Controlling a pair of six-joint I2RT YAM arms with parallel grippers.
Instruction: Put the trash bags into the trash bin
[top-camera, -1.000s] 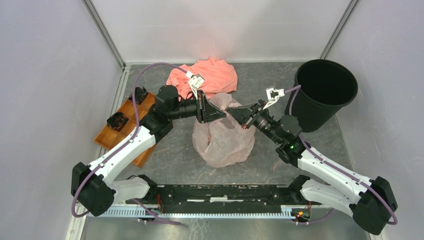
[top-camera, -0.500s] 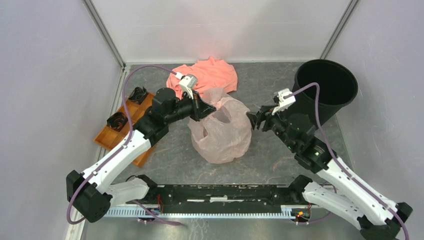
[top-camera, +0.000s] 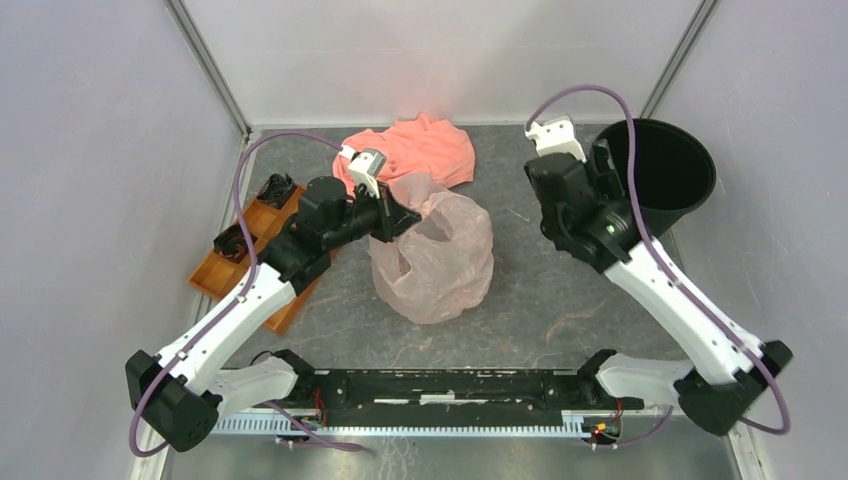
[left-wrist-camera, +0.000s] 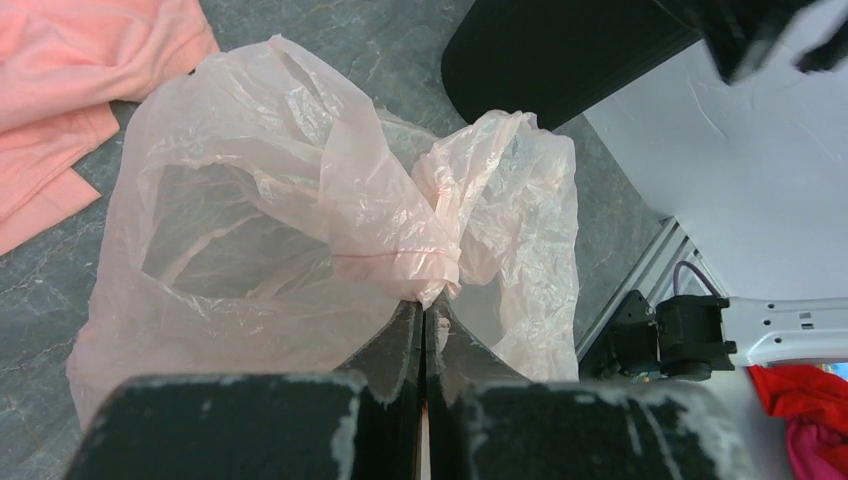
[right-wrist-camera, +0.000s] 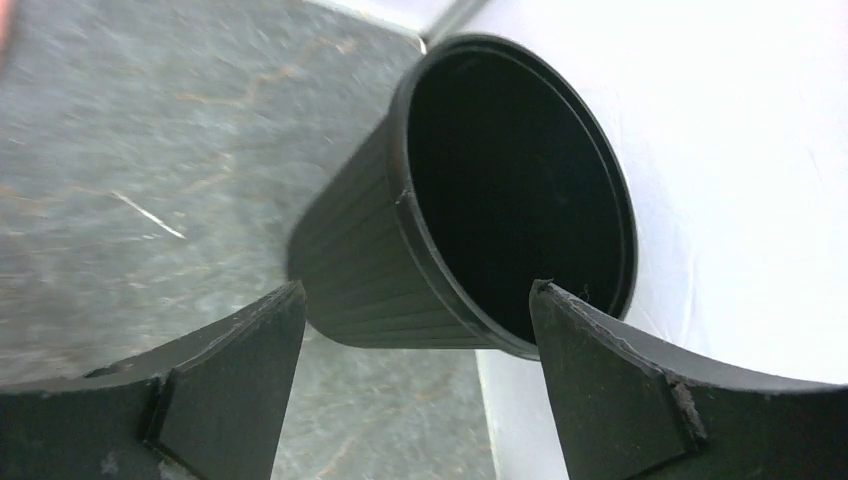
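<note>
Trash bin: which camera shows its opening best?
Right wrist: the trash bin is large, its mouth facing the camera. Top external shows it partly behind the right arm; left wrist, only a cropped dark part.

I see grey marbled desk (top-camera: 560, 300): pink trash bag (top-camera: 440, 265) centre, black trash bin (top-camera: 690, 205) upper right, salmon cloth (top-camera: 430, 145) top centre, orange tray (top-camera: 210, 272) left.

Salmon cloth (top-camera: 420, 148) at back, orange tray (top-camera: 210, 272) left

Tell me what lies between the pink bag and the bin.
The right arm, over bare table, stands between the bag and the bin. The top view shows this.
</note>
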